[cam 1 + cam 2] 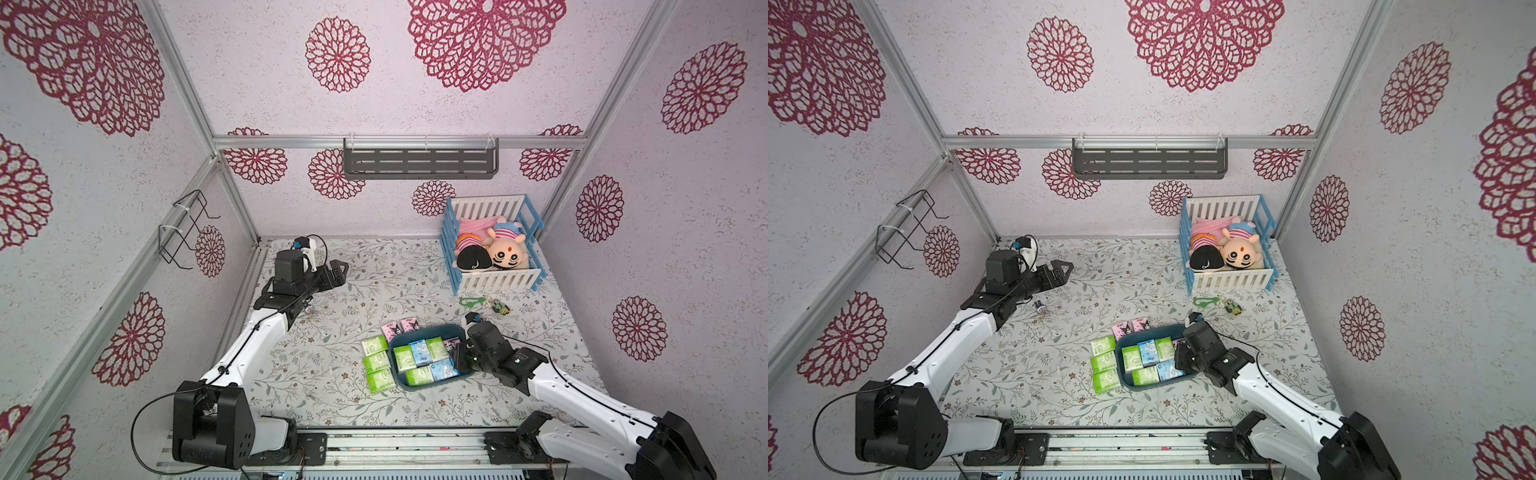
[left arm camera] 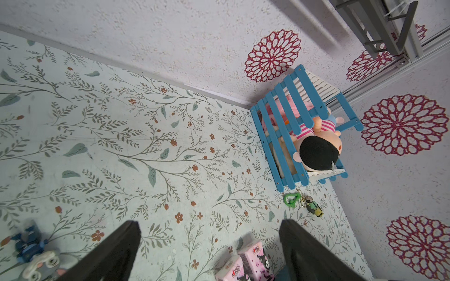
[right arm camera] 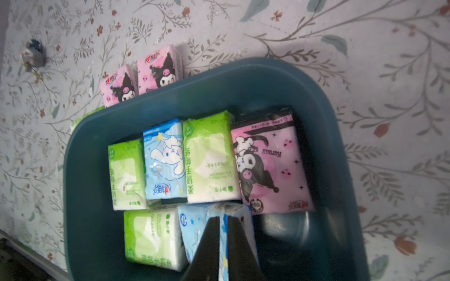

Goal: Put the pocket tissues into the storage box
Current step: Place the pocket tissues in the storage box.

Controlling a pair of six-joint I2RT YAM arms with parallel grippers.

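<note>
Right wrist: right gripper [image 3: 222, 233] pinches blue pack [image 3: 192, 231] inside storage box [image 3: 243, 80].

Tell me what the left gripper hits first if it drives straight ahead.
Probably the floral tabletop: the left gripper is open and tilts slightly down, aiming short of the blue-and-white crib. Depth is unclear, though.

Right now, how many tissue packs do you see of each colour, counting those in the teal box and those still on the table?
Green packs: 6 (3 in the storage box, 3 outside)
Pink packs: 3 (1 in, 2 outside)
Light blue packs: 2 (both in)
Total: 11
</note>
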